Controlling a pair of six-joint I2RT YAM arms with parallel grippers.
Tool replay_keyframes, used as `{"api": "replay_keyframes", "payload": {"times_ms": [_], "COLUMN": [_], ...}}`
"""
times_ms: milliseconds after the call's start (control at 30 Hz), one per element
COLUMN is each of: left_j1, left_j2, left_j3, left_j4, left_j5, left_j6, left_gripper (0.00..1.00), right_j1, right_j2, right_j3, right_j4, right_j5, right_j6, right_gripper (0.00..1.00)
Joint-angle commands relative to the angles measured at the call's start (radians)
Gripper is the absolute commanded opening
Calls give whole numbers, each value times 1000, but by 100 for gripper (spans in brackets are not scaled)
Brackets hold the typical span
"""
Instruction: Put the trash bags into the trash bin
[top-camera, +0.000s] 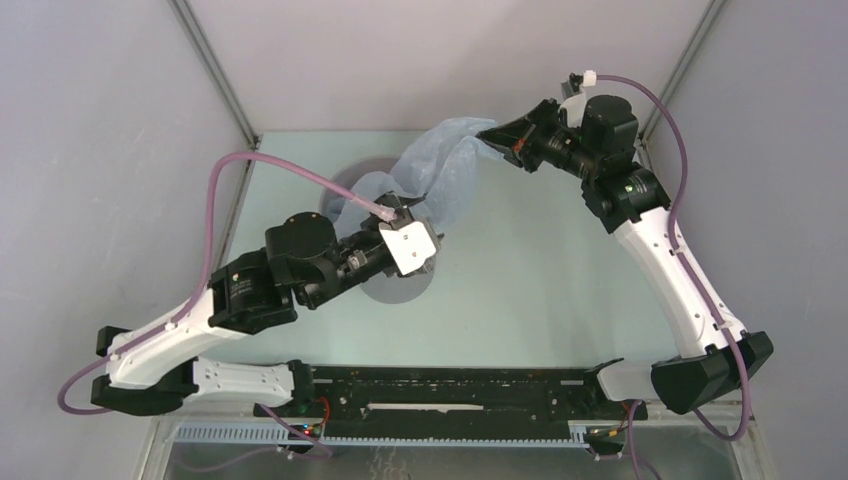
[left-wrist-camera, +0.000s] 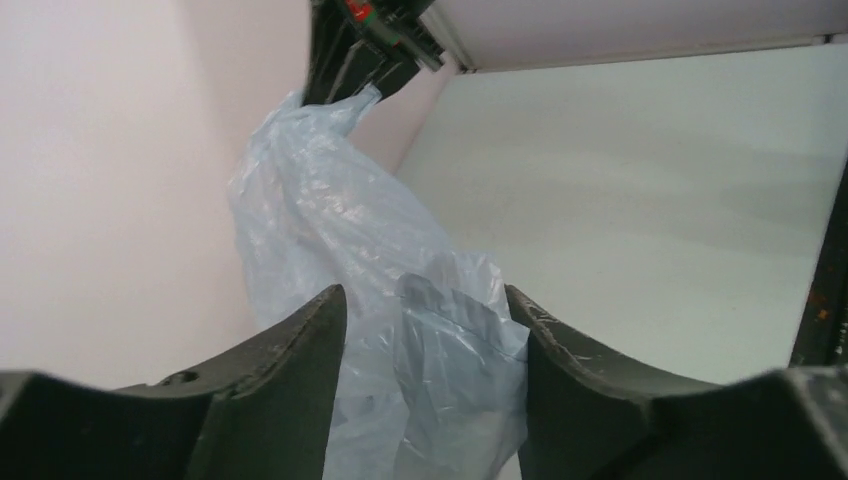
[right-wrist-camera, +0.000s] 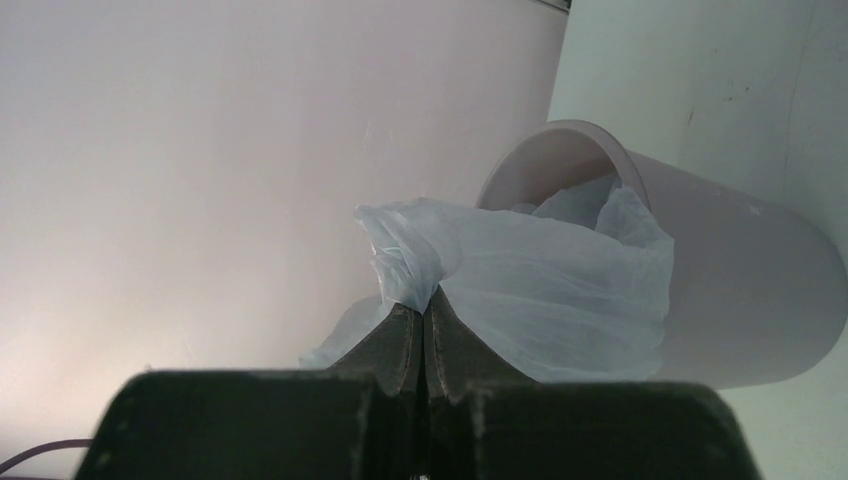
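From above you see only slivers of the trash bin (top-camera: 398, 291); the left arm (top-camera: 300, 265) and the trash bag (top-camera: 452, 158) cover the rest. On the left hand (left-wrist-camera: 425, 300), the fingertips poke out in that view past its wrist plate. In the left wrist view the bag runs off the bottom edge. How deep it reaches inside the bin, you cannot tell.

Soft, even light throughout; we see the left hand (left-wrist-camera: 425, 305) dark and blurred at lower frame, the trash bag (left-wrist-camera: 330, 220) glossy.
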Motion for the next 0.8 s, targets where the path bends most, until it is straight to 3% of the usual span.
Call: {"api": "replay_keyframes", "payload": {"times_ms": [0,67,100,167,200,300,500,667,767], "left_j1": [12,32,56,127,168,277,519,693,823], "left_j2": [-60,-64,-67,-73,-79,-118,-164,-192,-209], "left_j3": [-13,-15,-15,-16,-20,-59,-153,-292,-421], "left_j4": [118,130,131,120,107,87,78,198,340], "left_j5": [-165,-225,-249,-297,-330,-341,-200,-124,32], "left_j6": [-42,-105,-160,-306,-385,-577,-867,-1019,-1144], "left_gripper": [56,43,33,5,1,0,0,0,0], "right_j1": [19,29,37,60,75,133,253,281,268], "right_j2": [-25,-21,-16,-9,-4,9,106,220,237], "right_j3": [28,38,46,70,89,118,163,206,198], "right_j4": [26,20,17,0,-6,-13,-7,-69,-128], "right_j5": [3,8,10,21,28,53,99,171,209], "right_j6": [-24,-46,-63,-107,-127,-208,-348,-400,-460], "right_gripper": [0,0,0,0,0,0,0,0,0]}}
